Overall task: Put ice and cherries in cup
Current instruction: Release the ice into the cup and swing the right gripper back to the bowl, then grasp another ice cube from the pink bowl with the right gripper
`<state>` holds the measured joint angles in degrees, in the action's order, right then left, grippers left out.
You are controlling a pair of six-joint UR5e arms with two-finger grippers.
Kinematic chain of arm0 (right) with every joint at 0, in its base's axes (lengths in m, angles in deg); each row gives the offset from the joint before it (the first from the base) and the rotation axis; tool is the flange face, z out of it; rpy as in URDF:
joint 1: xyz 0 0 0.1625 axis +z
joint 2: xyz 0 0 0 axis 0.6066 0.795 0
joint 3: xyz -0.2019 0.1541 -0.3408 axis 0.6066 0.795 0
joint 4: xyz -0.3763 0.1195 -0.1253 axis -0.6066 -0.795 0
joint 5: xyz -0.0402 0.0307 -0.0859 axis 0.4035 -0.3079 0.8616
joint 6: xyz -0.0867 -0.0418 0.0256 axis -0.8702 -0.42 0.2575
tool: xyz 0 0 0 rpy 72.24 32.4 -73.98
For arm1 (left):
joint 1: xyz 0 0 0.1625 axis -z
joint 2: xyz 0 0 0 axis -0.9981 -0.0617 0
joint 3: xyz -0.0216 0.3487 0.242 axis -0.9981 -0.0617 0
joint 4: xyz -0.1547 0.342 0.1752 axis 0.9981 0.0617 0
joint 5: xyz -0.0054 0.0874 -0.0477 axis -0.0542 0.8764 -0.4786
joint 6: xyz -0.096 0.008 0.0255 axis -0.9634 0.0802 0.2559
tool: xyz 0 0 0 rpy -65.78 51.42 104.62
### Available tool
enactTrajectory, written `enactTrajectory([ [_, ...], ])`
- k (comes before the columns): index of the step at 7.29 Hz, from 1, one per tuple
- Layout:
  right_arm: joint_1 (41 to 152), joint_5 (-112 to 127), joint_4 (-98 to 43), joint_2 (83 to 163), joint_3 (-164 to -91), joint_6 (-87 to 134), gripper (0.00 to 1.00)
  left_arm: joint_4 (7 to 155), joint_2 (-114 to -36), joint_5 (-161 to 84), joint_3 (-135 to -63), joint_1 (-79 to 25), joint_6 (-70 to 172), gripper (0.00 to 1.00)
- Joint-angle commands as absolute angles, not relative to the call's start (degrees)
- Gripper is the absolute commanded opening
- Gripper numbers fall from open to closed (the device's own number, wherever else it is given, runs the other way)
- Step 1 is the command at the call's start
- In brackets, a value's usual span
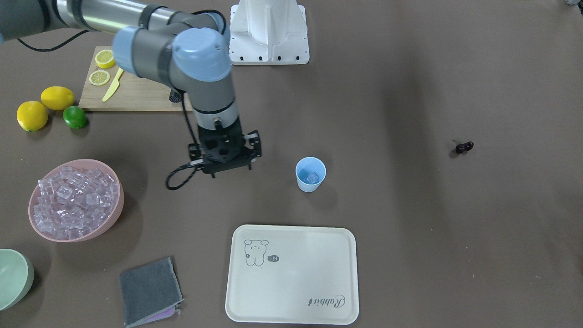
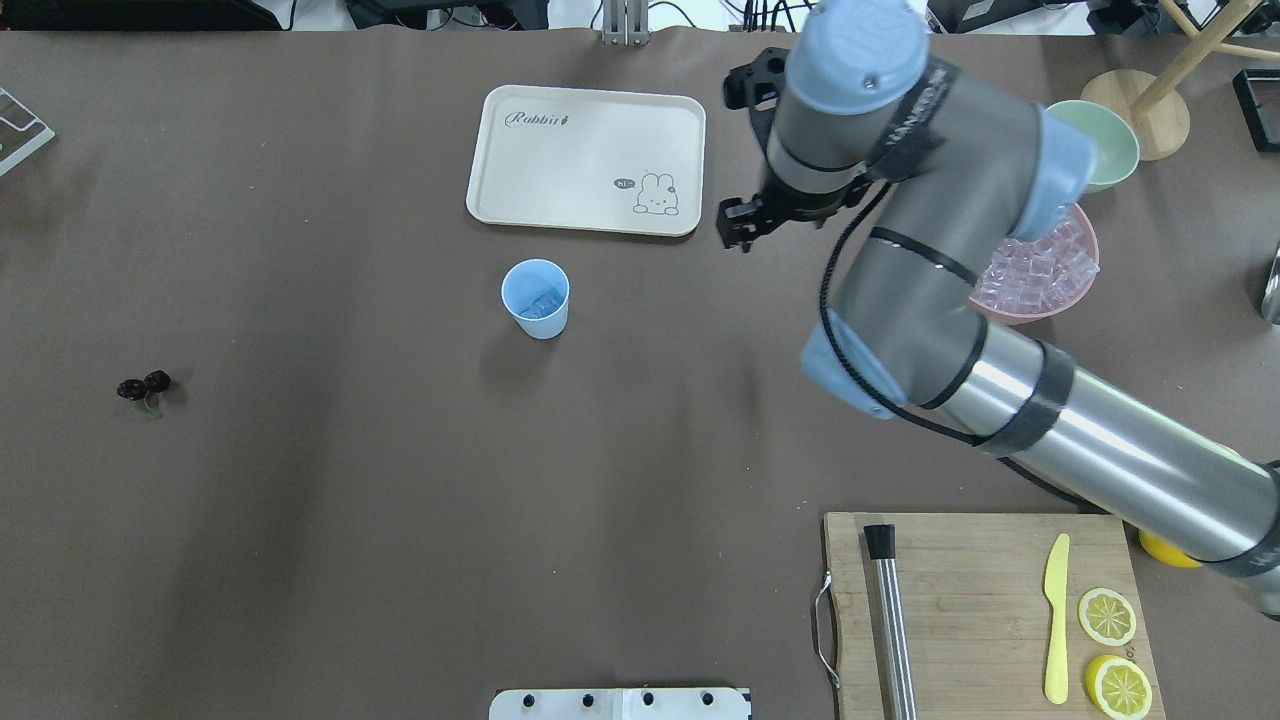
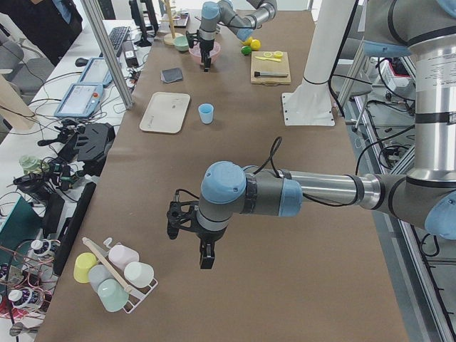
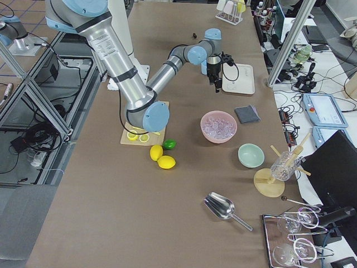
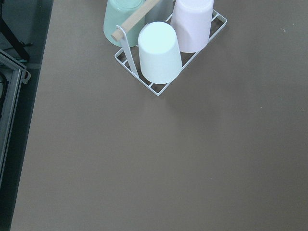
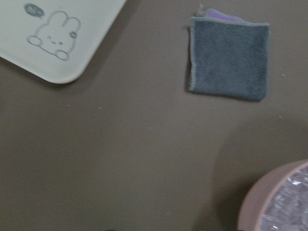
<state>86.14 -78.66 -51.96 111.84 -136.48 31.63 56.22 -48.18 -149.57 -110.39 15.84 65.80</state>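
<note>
The light blue cup (image 1: 310,174) stands mid-table with one ice cube (image 1: 312,177) inside; it also shows in the overhead view (image 2: 536,297). More ice (image 1: 75,198) fills the pink bowl (image 1: 107,222). The cherries (image 1: 464,147) lie alone on the table far from the cup, also in the overhead view (image 2: 144,385). My right gripper (image 1: 226,158) hangs above the table between the cup and the pink bowl; its fingers are spread open. My left gripper (image 3: 206,261) hovers far down the table; it is open and empty.
A cream tray (image 1: 291,273) lies beyond the cup and a grey cloth (image 1: 150,291) beside it. A pale green bowl (image 1: 13,278), lemons, a lime (image 1: 74,116) and a cutting board (image 1: 136,93) surround the pink bowl. A cup rack (image 5: 159,53) is below the left wrist.
</note>
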Motion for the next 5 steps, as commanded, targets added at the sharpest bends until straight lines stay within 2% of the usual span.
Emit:
enactTrajectory([
  [1, 93.0, -79.3, -51.1, 123.3, -139.3, 19.3, 0.84, 56.2, -48.2, -149.6, -110.6, 15.8, 65.8, 0.98],
  [2, 94.3, -78.9, -50.8, 124.6, -138.8, 19.7, 0.78, 56.2, -48.2, -149.6, -110.7, 15.8, 65.8, 0.98],
  [5, 96.0, -78.6, -50.6, 126.1, -134.1, 19.8, 0.81, 56.3, -48.2, -149.7, -110.8, 15.8, 65.8, 0.98],
])
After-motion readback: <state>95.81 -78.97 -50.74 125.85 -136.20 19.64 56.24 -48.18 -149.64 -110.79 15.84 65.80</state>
